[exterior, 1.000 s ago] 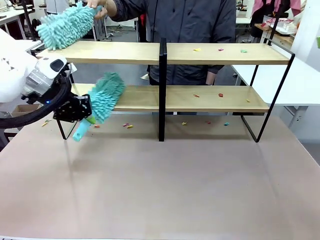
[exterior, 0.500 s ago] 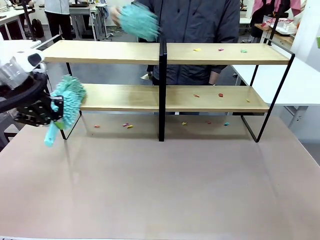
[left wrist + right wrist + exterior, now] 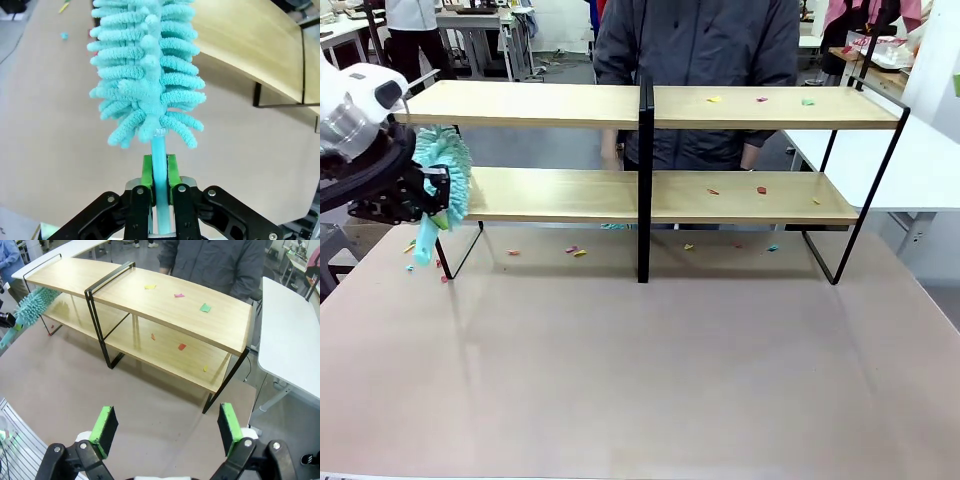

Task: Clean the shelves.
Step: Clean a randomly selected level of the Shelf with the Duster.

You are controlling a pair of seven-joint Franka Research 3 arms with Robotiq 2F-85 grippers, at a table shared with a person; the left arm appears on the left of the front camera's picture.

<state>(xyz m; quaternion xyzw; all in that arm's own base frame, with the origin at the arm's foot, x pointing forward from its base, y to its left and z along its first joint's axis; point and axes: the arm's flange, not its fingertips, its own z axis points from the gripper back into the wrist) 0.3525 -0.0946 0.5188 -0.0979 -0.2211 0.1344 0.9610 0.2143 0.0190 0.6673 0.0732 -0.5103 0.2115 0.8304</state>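
The shelves point(image 3: 550, 104) span the upper half of the front view, their long axis running left to right across the frame, with a black post point(image 3: 644, 180) at mid-length. The coloured scraps point(image 3: 761, 189) lie on both boards to the right of that post. More scraps lie on the surface point(image 3: 640, 380) under the lower board.

The duster point(image 3: 444, 178) stands at the far left of the frame, its head just beside the left end of the lower board; contact cannot be confirmed. The left end effector point(image 3: 428, 206) is clamped on the duster handle, pads closed on the stem just below the head in the left wrist view point(image 3: 160, 172). From it, the boards extend away to frame right.

The right end effector point(image 3: 165, 427) is spread wide and carries nothing. In its view the scrap-bearing end of the shelves point(image 3: 190, 310) sits centre frame.

Judgement: the sweep must travel along the board's long axis, left to right, past the post. You have the tool on the left arm only.
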